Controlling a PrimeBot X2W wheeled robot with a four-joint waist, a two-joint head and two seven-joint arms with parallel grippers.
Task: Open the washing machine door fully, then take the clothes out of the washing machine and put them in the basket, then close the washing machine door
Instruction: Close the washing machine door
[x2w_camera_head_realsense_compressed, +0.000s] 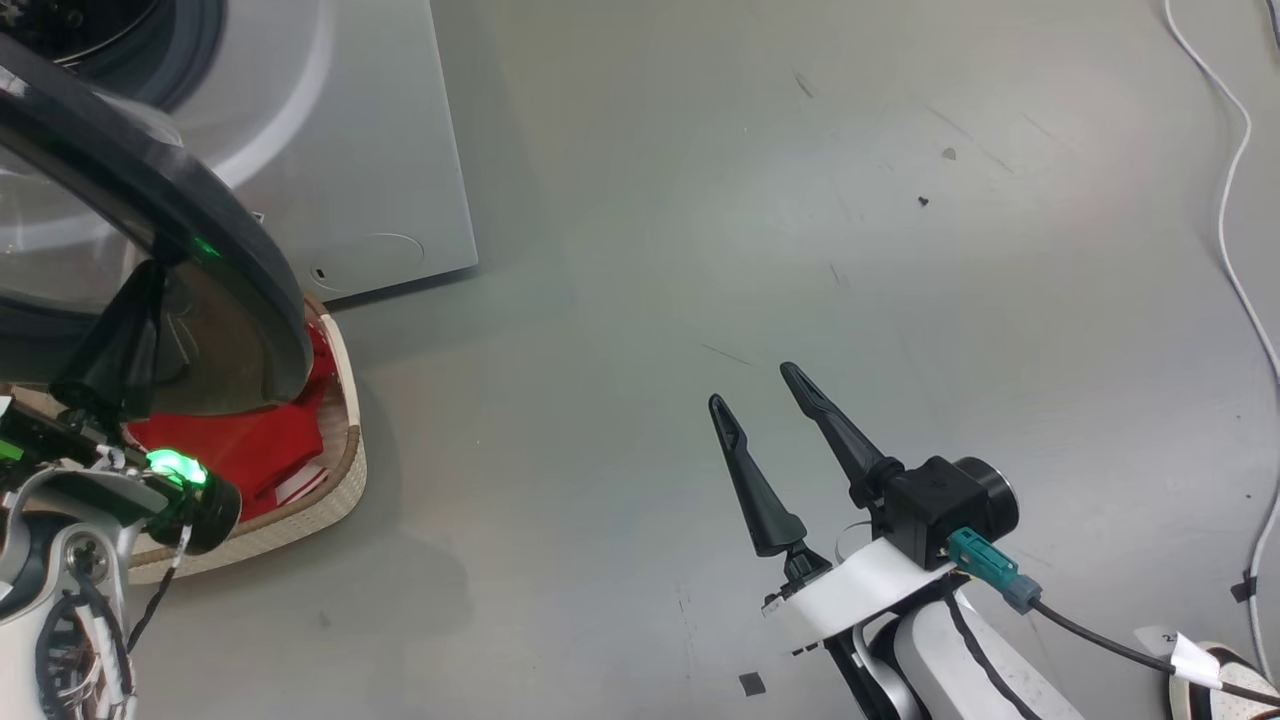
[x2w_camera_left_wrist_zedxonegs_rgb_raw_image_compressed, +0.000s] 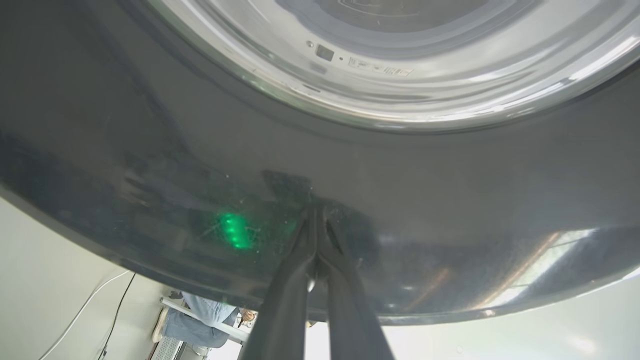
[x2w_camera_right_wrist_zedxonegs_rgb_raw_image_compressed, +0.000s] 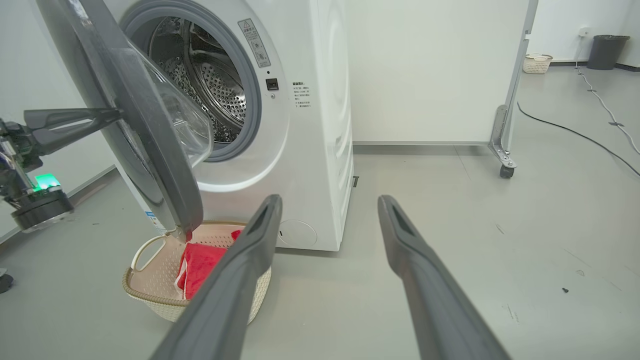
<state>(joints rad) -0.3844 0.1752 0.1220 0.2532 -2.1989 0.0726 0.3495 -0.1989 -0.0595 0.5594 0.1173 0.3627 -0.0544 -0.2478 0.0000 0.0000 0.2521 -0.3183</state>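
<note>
I'm seeing the left gripper (x2w_camera_left_wrist_zedxonegs_rgb_raw_image_compressed: 314, 212) with fingers pinched together, tips touching the black rim of the washing machine door (x2w_camera_right_wrist_zedxonegs_rgb_raw_image_compressed: 150, 150), which is hanging part open. Under it the clothes (x2w_camera_right_wrist_zedxonegs_rgb_raw_image_compressed: 202, 262) are lying in the basket (x2w_camera_right_wrist_zedxonegs_rgb_raw_image_compressed: 145, 280), just beside the washing machine (x2w_camera_right_wrist_zedxonegs_rgb_raw_image_compressed: 310, 150). Further right, the right gripper (x2w_camera_head_realsense_compressed: 750, 385) is hovering over the floor (x2w_camera_head_realsense_compressed: 700, 200), fingers wide, holding nothing.

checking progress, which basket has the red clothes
The near basket under the washing machine door, clothes inside; not the far basket by the wall.
</note>
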